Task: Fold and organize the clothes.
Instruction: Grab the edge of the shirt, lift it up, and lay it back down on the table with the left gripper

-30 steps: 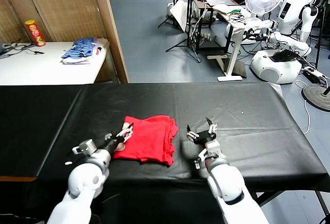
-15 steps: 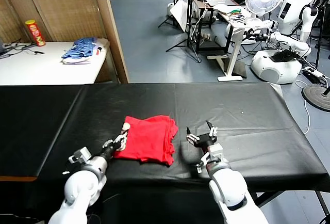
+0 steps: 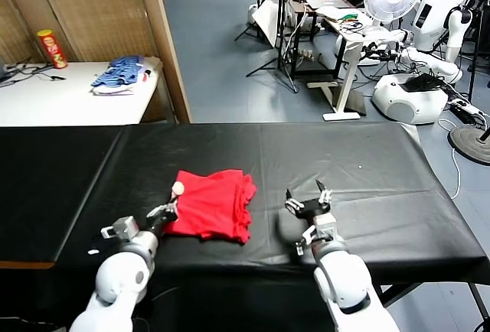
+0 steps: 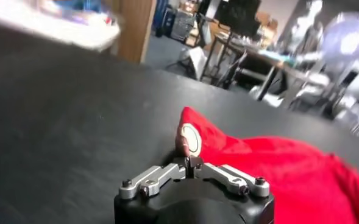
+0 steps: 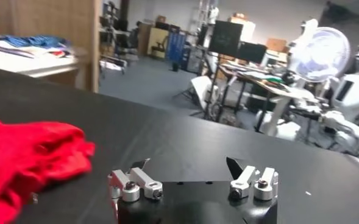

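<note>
A: From the head view, the red T-shirt point(image 3: 210, 205) lies folded on the black desk point(image 3: 367, 164), toward its front edge. The left tool point(image 3: 170, 208) is pressed together on the shirt's left edge; the right tool point(image 3: 308, 200) waits spread, beside the shirt but apart from it.

B: And the left wrist view?

A: The left tool point(image 4: 190, 163) pinches the hem of the T-shirt point(image 4: 270, 164) only at its very edge (a thin bite). Any pull could slip the cloth free, or drag the stacked layers apart.

B: Right wrist view?

A: The right tool point(image 5: 191, 170) stands empty, so nothing steadies the T-shirt point(image 5: 21, 152); I'd expect the fold to skew.
</note>
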